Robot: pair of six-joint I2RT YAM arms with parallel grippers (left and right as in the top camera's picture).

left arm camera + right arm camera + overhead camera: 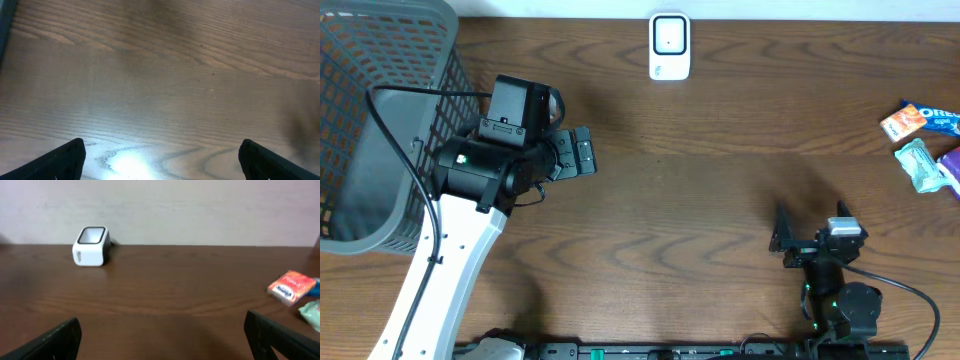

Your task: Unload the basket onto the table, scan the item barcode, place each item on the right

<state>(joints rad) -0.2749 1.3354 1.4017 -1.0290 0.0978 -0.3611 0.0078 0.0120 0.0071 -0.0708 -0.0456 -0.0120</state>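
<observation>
Left gripper (161, 162) hung wide open over bare table (160, 75), holding nothing; right gripper (162, 340) gaped empty too. Scanner (669, 46) sat at twelve o'clock, snack packets (918, 160) at three o'clock, partly cut off.

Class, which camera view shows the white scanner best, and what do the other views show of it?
Right wrist: the white scanner appears largest, with its side and top window visible. Overhead shows only its top. Left wrist shows none of it.
</observation>
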